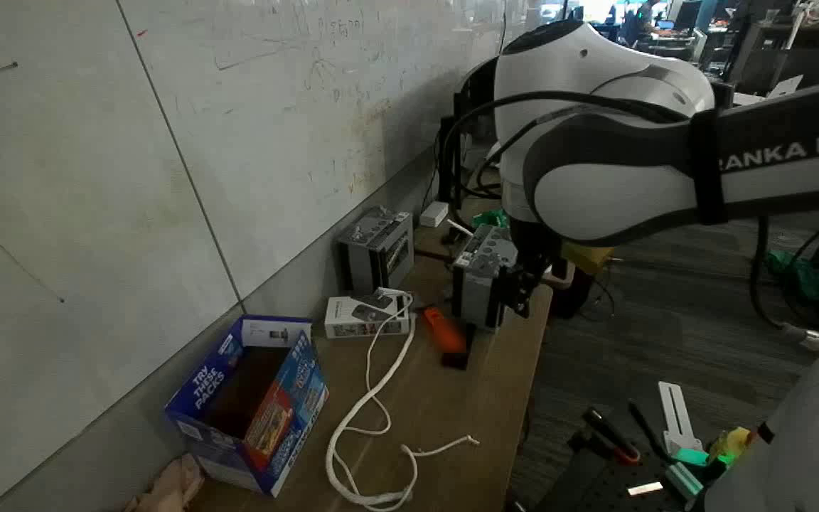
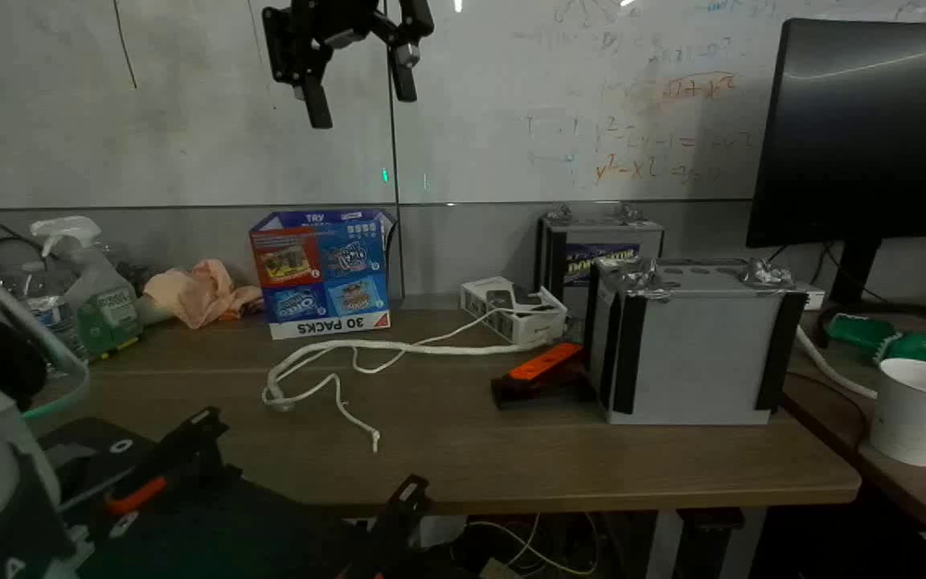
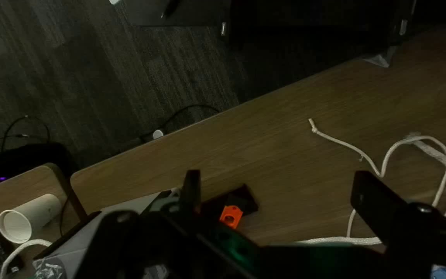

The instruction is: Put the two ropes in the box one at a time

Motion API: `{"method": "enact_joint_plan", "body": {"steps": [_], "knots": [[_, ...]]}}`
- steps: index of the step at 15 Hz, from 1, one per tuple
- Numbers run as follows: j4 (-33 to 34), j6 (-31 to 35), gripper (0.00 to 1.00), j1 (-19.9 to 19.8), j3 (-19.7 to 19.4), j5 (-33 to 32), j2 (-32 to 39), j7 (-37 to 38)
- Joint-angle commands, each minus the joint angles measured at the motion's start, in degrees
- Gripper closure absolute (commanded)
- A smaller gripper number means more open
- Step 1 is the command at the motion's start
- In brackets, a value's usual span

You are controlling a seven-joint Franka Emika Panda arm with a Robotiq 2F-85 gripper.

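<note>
Two white ropes, a thick rope [image 1: 329,462] and a thin rope [image 1: 445,448], lie in crossing loose loops on the table. The thick rope [image 2: 463,351] and the thin rope [image 2: 354,420] also show beside the box in an exterior view. The blue box [image 1: 303,387] stands open-topped against the wall; its printed front [image 2: 326,273] shows too. Its floor is in shadow. My gripper [image 2: 363,111] is open and empty, high above the table. In the wrist view its fingers [image 3: 277,178] are wide apart over bare wood; the thin rope [image 3: 339,142] lies near the right finger.
A small white device box [image 1: 360,327] touches the rope ends. Two grey cases [image 1: 392,252] [image 2: 688,354] stand beyond it, with an orange and black tool [image 2: 546,362] beside the nearer one. A whiteboard wall, monitor [image 2: 873,137], paper cup [image 2: 917,414], pink cloth [image 2: 198,293] and spray bottle [image 2: 93,281] surround.
</note>
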Motion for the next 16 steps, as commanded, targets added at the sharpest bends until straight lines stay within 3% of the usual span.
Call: {"method": "enact_joint_plan", "body": {"steps": [1, 9, 16], "knots": [[0.3, -0.2, 0.00, 0.9, -0.8, -0.5, 0.1, 0.5], [0.5, 1.2, 0.00, 1.2, -0.9, 0.0, 0.9, 0.3], [2.4, 25.2, 0.00, 6.1, -1.4, 9.1, 17.0, -0.3]]}}
